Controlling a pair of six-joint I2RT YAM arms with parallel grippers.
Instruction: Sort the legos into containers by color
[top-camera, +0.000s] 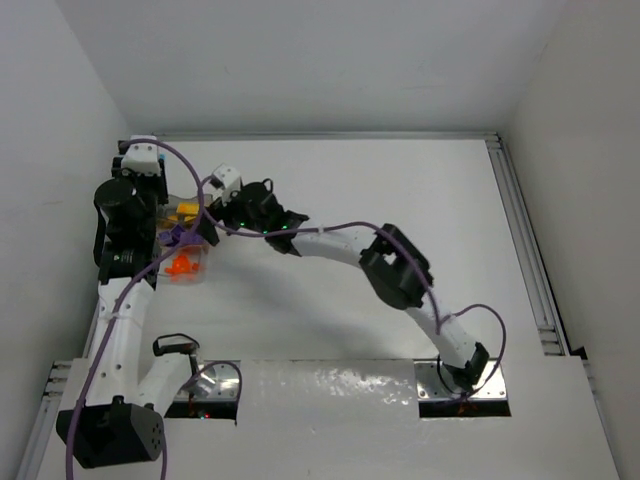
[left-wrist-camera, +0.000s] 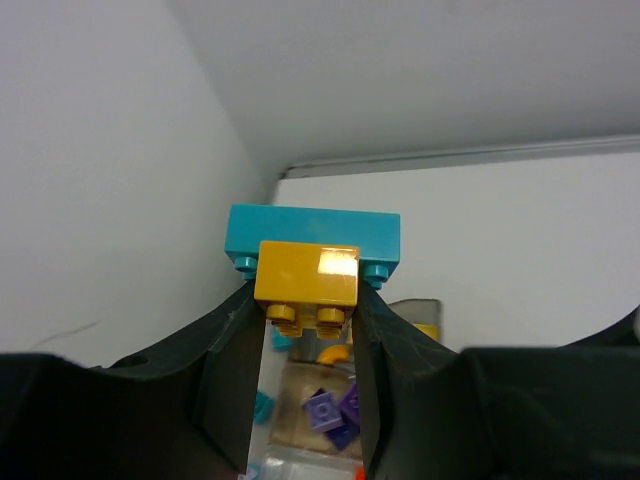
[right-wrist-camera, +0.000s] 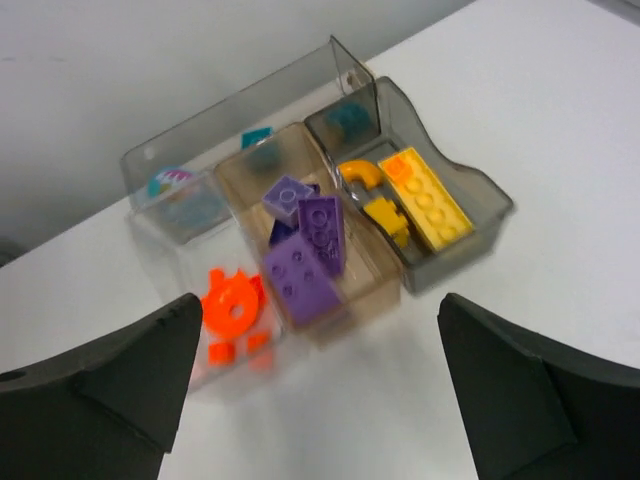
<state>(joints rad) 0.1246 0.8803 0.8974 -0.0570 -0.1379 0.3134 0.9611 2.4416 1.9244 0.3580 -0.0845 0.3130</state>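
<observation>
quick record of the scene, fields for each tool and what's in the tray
left tool: shut on yellow brick, with teal brick stuck to it
right tool: open, empty, facing the tray
near clear bin: orange pieces
middle bin: purple bricks
grey bin: yellow pieces
rear bins: teal pieces

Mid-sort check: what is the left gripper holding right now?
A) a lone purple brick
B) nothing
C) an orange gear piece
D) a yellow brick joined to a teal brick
D: the left wrist view shows the left gripper clamped on a yellow brick with a teal brick stuck to it.
</observation>
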